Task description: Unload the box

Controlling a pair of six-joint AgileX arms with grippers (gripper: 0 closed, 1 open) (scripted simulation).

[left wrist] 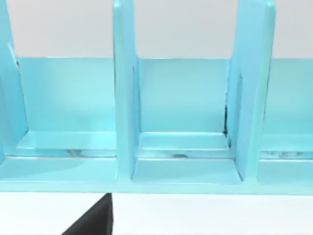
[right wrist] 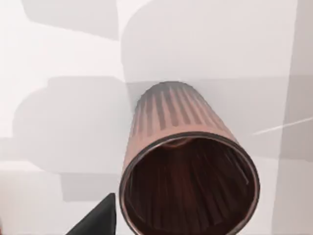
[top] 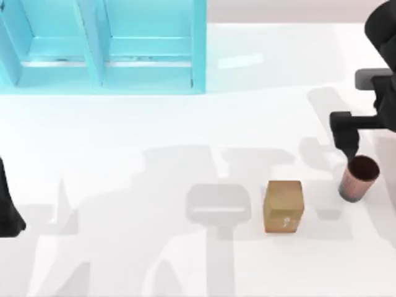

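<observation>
On the white table (top: 124, 136) you see a brown cup (top: 358, 178) standing upright near the right side, and the right gripper (top: 351, 143) is just above its rim, at the far edge of the opening. From the top view you cannot tell if the fingers of this gripper are apart or together, and you also cannot tell if they touch the cup. In the right wrist view the cup (right wrist: 188, 166) is close under the camera; it has ribbed walls and a dark inside, and its open mouth faces up. A small cardboard box (top: 284, 206) sits closed on the table to the left of the cup, near it but not touching. At the far left of the table stands a light blue shelf (top: 102, 46) with open compartments, and the left wrist view looks straight at this shelf (left wrist: 181, 122). The left arm (top: 7, 207) is parked at the left edge of the table.
</observation>
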